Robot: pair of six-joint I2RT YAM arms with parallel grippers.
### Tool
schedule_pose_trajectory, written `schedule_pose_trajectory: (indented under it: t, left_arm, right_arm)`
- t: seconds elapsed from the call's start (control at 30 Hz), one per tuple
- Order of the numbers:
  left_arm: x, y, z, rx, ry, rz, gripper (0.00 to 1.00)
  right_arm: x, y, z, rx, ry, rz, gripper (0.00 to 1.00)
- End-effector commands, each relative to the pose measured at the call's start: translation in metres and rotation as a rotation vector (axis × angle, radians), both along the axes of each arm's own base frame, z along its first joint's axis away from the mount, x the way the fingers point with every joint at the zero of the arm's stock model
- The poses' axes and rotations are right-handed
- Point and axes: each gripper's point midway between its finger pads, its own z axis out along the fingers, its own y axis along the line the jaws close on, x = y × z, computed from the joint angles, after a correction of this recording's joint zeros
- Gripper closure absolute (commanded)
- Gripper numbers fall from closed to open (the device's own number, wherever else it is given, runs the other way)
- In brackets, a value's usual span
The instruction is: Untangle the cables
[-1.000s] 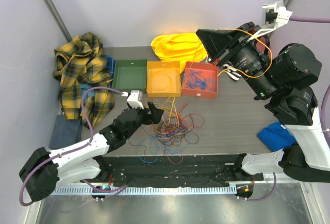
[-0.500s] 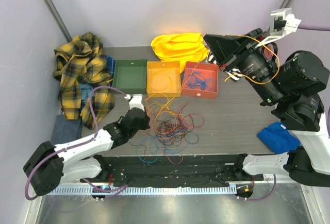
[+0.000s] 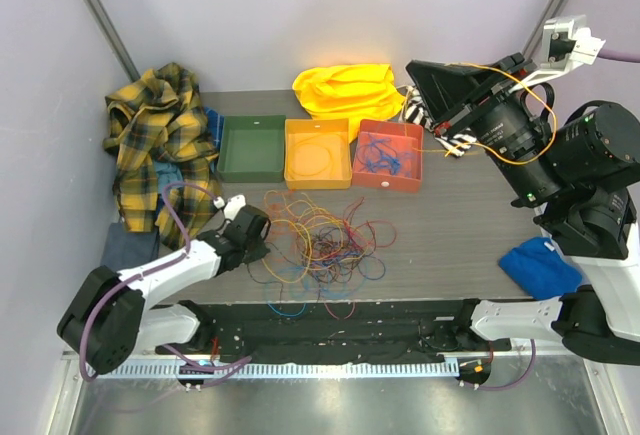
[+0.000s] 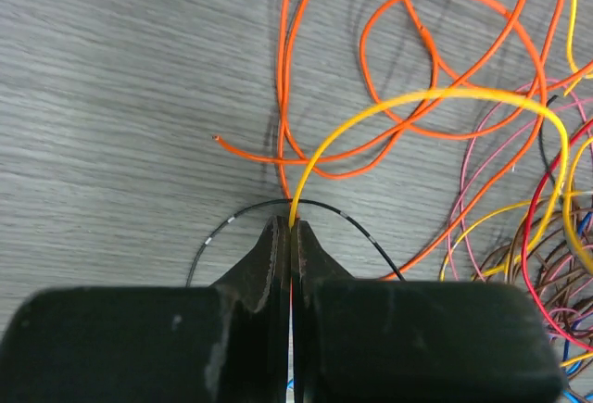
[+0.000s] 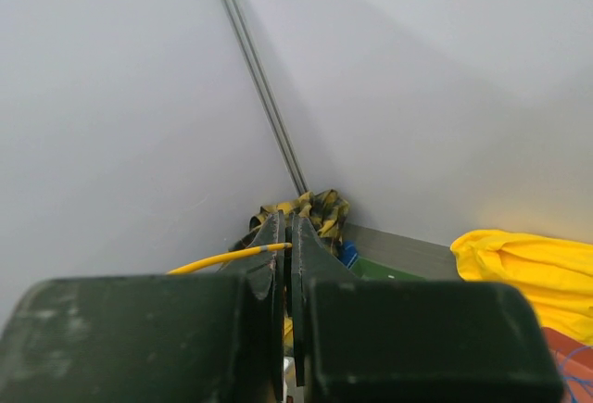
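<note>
Table (image 3: 460, 225): plaid cloth (image 3: 160, 140) is heaped at the far-left corner, yellow cloth (image 3: 345, 87) at the far edge, blue cloth (image 3: 538, 263) by the right edge.

Green tray (image 3: 252, 148), orange tray (image 3: 317, 152) and red tray (image 3: 388, 155) are lined up along the far edge. An orange loop is seen in the orange one and blue wires in the red one, so colour sorting is judged part-done.

Cable tangle (image 3: 320, 245) is spread mid-table toward the near edge. Orange, yellow, red, blue and dark strands are still crossed.

Change: left gripper (image 4: 290, 222), splayed over the tangle a second ago, is now clenched on a yellow cable (image 4: 445, 95) and drawn back toward the left edge, low over the table. The pile is not seen dragged out leftward with it. The held strand arcs back into the heap across the orange loops (image 4: 408, 69), so it is not freed yet.

Right gripper (image 5: 284, 218) is held high off the far-right corner, fingers clamped on a second yellow wire (image 5: 232, 257). It is shifted slightly rightward versus a second ago.

Implication: one extraction is judged started. A snag is expected where the yellow crosses the orange.
</note>
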Motion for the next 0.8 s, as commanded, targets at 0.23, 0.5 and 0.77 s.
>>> schedule_pose_trajectory:
  t: [0.23, 0.5, 0.77]
  left_arm:
    - [-0.007, -0.019, 0.013, -0.113, -0.002, -0.066, 1.00]
    - [-0.018, -0.011, 0.011, -0.128, -0.021, -0.064, 1.00]
    - [-0.022, -0.016, 0.018, -0.186, -0.058, -0.083, 1.00]
  right_arm:
    - [0.022, 0.006, -0.009, -0.045, 0.005, -0.097, 0.99]
    - [0.067, 0.052, -0.048, -0.170, 0.047, -0.167, 0.99]
    - [0.131, 0.072, -0.072, -0.139, 0.097, -0.180, 0.99]
